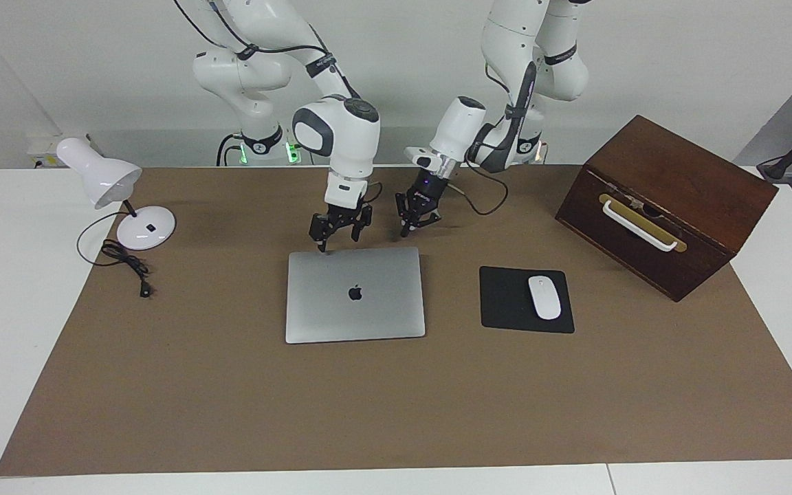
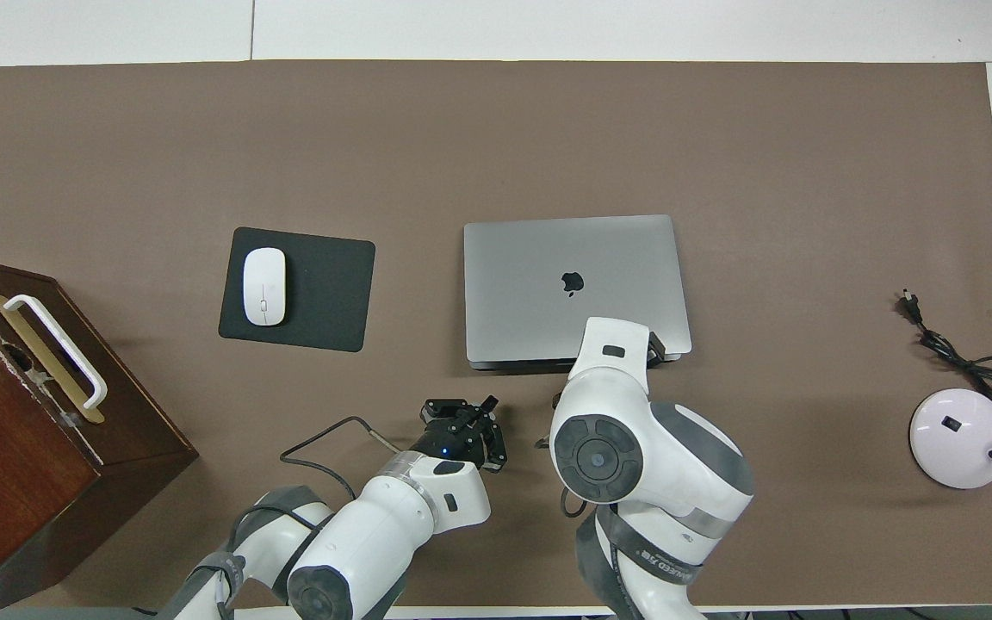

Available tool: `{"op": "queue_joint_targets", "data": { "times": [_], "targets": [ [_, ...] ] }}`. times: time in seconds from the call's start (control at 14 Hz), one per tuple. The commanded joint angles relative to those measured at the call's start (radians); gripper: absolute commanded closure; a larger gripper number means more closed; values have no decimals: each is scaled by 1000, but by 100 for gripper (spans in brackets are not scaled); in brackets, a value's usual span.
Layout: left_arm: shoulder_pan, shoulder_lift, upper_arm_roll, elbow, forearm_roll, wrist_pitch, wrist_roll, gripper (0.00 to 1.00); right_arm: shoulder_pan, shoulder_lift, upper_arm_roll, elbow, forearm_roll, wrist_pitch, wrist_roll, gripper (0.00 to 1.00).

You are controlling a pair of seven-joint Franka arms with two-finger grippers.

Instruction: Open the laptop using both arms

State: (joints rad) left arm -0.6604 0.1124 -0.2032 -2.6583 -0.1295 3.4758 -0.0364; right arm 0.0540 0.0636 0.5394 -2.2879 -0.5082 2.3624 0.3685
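The silver-grey laptop (image 1: 355, 295) (image 2: 573, 284) lies closed and flat in the middle of the brown mat, apple logo up. My right gripper (image 1: 336, 237) hangs low at the laptop's edge nearer to the robots, by the corner toward the right arm's end. I cannot tell whether it touches the lid. From overhead the right arm's white wrist covers it, and only a black bit of the right gripper (image 2: 655, 349) shows. My left gripper (image 1: 415, 223) (image 2: 470, 418) is shut and empty, over bare mat just off the laptop's other near corner.
A black mouse pad (image 1: 506, 299) with a white mouse (image 1: 544, 297) lies beside the laptop toward the left arm's end. A brown wooden box (image 1: 667, 199) with a white handle stands past it. A white desk lamp (image 1: 121, 199) and its cord (image 1: 128, 265) sit at the right arm's end.
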Motion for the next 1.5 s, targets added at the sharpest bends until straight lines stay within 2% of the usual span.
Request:
{"op": "queue_joint_targets", "data": {
  "times": [0.0, 0.93, 1.43],
  "targets": [
    [-21, 44, 16, 35, -25, 20, 18, 100, -16, 5, 7, -10, -44, 31, 27, 0],
    [-11, 127, 36, 115, -25, 23, 18, 100, -23, 24, 5, 1, -116, 78, 26, 0],
    [-11, 136, 57, 118, -25, 26, 20, 100, -25, 24, 5, 8, -148, 78, 26, 0]
  ]
}}
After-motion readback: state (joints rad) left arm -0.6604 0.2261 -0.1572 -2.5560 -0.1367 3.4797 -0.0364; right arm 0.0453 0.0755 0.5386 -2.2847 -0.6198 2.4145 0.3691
